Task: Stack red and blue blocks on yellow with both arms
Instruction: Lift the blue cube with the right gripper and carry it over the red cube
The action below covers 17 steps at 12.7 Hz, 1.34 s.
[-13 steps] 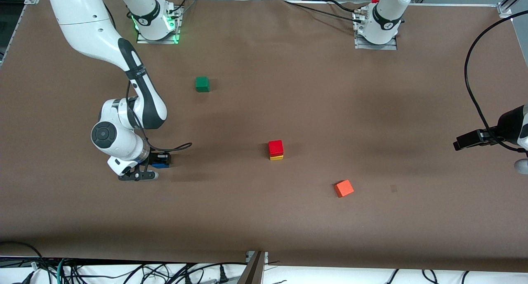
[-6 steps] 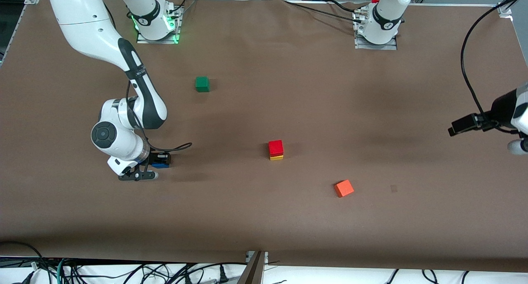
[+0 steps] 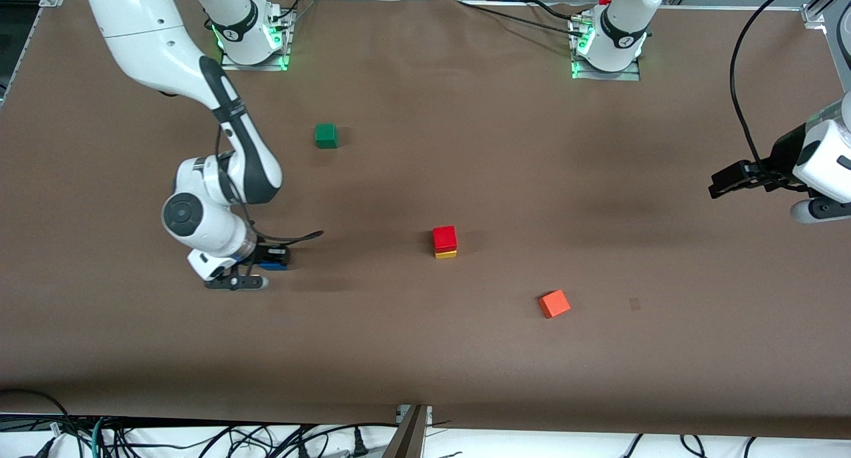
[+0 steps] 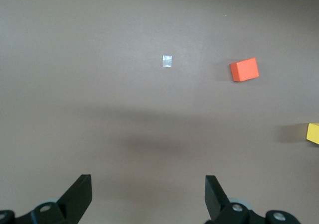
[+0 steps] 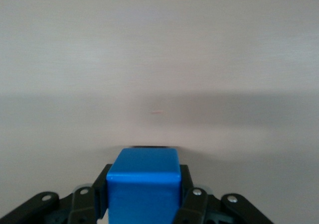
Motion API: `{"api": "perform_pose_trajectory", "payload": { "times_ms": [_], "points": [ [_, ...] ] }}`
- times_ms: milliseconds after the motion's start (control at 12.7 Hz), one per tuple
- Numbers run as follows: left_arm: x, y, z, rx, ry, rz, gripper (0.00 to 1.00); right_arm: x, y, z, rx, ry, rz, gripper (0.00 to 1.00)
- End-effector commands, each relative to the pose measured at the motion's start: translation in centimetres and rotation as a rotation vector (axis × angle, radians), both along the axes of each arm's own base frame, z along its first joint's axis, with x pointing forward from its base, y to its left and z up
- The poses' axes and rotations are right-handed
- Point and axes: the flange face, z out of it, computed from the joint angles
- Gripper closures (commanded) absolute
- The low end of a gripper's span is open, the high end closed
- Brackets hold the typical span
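Observation:
The red block (image 3: pixel 444 236) sits on the yellow cube (image 3: pixel 446 254) in the middle of the table. My right gripper (image 3: pixel 269 266) is shut on the blue block (image 3: pixel 273 266) and holds it low over the table, toward the right arm's end from the stack. In the right wrist view the blue block (image 5: pixel 143 184) fills the gap between the fingers (image 5: pixel 192 204). My left gripper (image 3: pixel 731 179) is open and empty, high over the left arm's end of the table. The left wrist view shows its spread fingers (image 4: pixel 79 194) and the yellow cube's edge (image 4: pixel 313 133).
A green cube (image 3: pixel 326 135) lies nearer the robots' bases than the stack. An orange cube (image 3: pixel 554 304) lies nearer the front camera, toward the left arm's end, and also shows in the left wrist view (image 4: pixel 244 69). A small pale mark (image 3: pixel 635 304) is on the brown cover.
My right gripper has moved a little toward the stack with the blue block in it. My left gripper has pulled away toward its base.

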Motion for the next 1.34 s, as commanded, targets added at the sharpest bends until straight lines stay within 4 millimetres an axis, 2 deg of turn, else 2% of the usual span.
{"api": "perform_pose_trajectory", "payload": {
  "times_ms": [0,157,236,393,629,786,865,1179,1258],
  "points": [
    [-0.9,-0.2,0.3,0.044,-0.012,-0.017,0.0,-0.6,6.9,5.2,0.041,0.008,-0.046,0.63],
    [-0.8,-0.2,-0.1,0.044,-0.001,-0.019,0.0,-2.0,14.8,9.6,0.042,0.025,-0.069,0.63],
    [-0.7,-0.6,0.0,0.044,0.001,-0.023,0.0,-3.1,18.5,11.1,0.045,0.031,-0.094,0.63],
    [-0.4,-0.4,-0.5,0.042,0.008,-0.02,0.0,-5.5,24.4,12.1,0.054,0.017,-0.095,0.63],
    [-0.3,-0.2,-0.3,0.042,0.004,-0.017,0.0,-8.2,31.2,12.4,0.052,-0.037,-0.02,0.63],
    [-0.1,-0.1,-0.1,0.042,-0.001,-0.017,0.0,-9.4,34.8,11.5,0.063,-0.059,-0.04,0.63],
    [-0.1,0.1,-0.1,0.042,-0.001,-0.015,0.0,-9.6,35.8,11.0,0.044,-0.077,-0.043,0.63],
    [0.2,0.3,-0.2,0.041,-0.004,-0.012,0.0,-9.3,36.5,10.7,0.047,-0.105,-0.037,0.62],
    [0.2,0.3,-0.1,0.039,-0.005,-0.01,0.0,-9.7,37.3,10.8,0.035,-0.128,-0.006,0.62]
  ]
}}
